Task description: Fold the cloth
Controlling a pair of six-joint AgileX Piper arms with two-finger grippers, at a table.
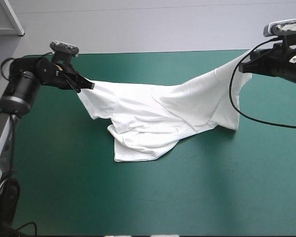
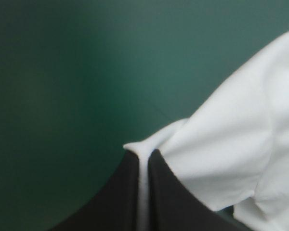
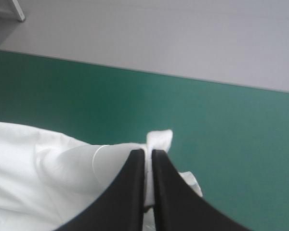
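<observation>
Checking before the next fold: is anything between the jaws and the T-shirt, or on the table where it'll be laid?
Nothing visible. The left jaws and right jaws are each shut on an edge of the T-shirt, and the teal-green cover around it shows no obstacle.

Left wrist view is soft all over. The T-shirt (image 2: 231,144) beside the left gripper (image 2: 143,154) is a blurred white mass that runs out of frame, no seam or hem readable. The cloth pinched between the black fingers (image 2: 173,202) is mostly hidden, only a thin white line and a small tip ahead of them show. Same at the right gripper (image 3: 148,153): pinched part hidden, shirt beside it cut off. Sleeve or hem in either grip, cannot tell. High view: teal-green cover (image 1: 212,187) under the shirt is hidden, fingertips too small to read.
</observation>
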